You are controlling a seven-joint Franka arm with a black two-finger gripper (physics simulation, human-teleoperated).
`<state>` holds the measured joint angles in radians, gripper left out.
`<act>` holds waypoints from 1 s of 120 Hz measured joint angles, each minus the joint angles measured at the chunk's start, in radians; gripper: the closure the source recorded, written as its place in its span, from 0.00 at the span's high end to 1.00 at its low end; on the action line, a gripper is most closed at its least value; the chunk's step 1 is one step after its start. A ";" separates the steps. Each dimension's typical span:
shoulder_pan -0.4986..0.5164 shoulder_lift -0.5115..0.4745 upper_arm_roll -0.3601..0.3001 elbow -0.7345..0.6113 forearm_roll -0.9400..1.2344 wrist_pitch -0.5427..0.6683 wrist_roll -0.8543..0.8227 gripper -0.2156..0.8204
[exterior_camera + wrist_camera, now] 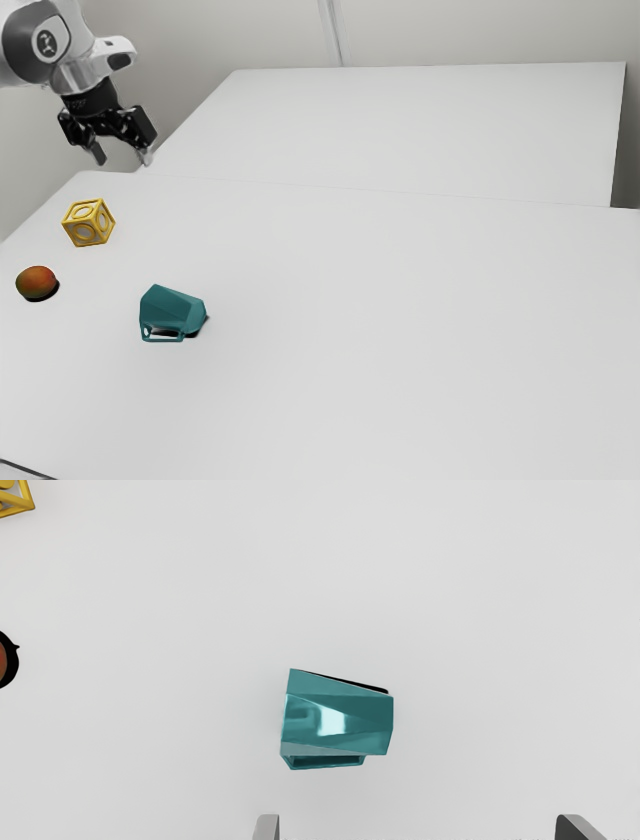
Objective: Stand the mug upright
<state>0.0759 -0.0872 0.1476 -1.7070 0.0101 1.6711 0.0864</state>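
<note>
Toward the counter [400, 330]'s edge at the exterior view's left: teal mug [172, 308], lying on its side
Mug's finish: faceted, glossy, angular handle [327, 767] out sideways
Claw [122, 158]: released, spread wide

Room: lab-like, exact kind unclear
Wall [480, 28]: plain, pale
Counter [400, 350]: broad, white
Robot arm [84, 66]: white and black

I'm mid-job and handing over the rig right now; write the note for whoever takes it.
Gripper: open, empty, raised above the white table.
Teal faceted mug: lying on its side on the table.
Others: yellow openwork cube and reddish-orange round fruit, both apart from the mug.
Done: no grasp, mug not upright.
Left: grip the mug, set it upright, release.
</note>
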 joint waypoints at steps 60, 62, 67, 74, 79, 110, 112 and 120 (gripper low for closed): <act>0.283 0.235 0.006 -0.031 -0.273 -0.191 0.079 0.79; 0.288 0.245 0.007 -0.030 -0.276 -0.194 0.085 0.79; 0.302 0.271 0.007 -0.024 -0.285 -0.199 0.099 0.79; 0.317 0.313 0.010 -0.008 -0.296 -0.203 0.120 0.79; 0.329 0.339 0.011 0.000 -0.306 -0.204 0.136 0.79; 0.365 0.498 0.012 0.085 -0.390 -0.188 0.236 0.79; 0.365 0.508 0.012 0.088 -0.396 -0.187 0.243 0.79; 0.366 0.534 0.012 0.096 -0.427 -0.181 0.266 0.79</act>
<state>0.4415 0.4466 0.1595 -1.6110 -0.4173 1.4899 0.3529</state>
